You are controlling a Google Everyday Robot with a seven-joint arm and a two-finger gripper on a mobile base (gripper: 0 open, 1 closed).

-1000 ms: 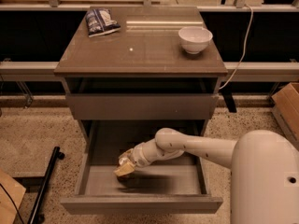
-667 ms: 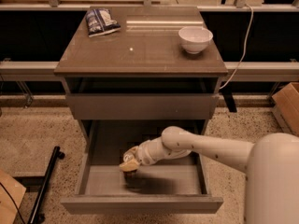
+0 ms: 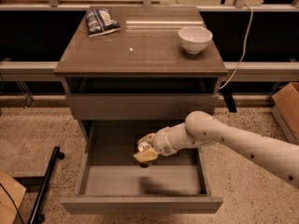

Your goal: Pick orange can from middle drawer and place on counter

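Note:
The middle drawer [image 3: 103,183] of the grey cabinet is pulled out wide, its flat grey floor showing. My gripper [image 3: 144,150] hangs inside it, above the floor near the middle, shut on the orange can [image 3: 143,155]; the can's silver top shows between the fingers and its brownish body below. A shadow lies on the drawer floor under it. The counter [image 3: 140,50] is the glossy grey-brown top of the cabinet, above and behind the gripper.
A white bowl [image 3: 195,38] stands at the counter's right rear, and a blue chip bag [image 3: 100,21] at its left rear. A closed drawer front [image 3: 140,107] sits above the open one. A cardboard box [image 3: 287,108] stands on the floor at right, a black bar [image 3: 44,185] at left.
My gripper has risen and moved slightly right and back with the can, lifting it off the drawer floor.

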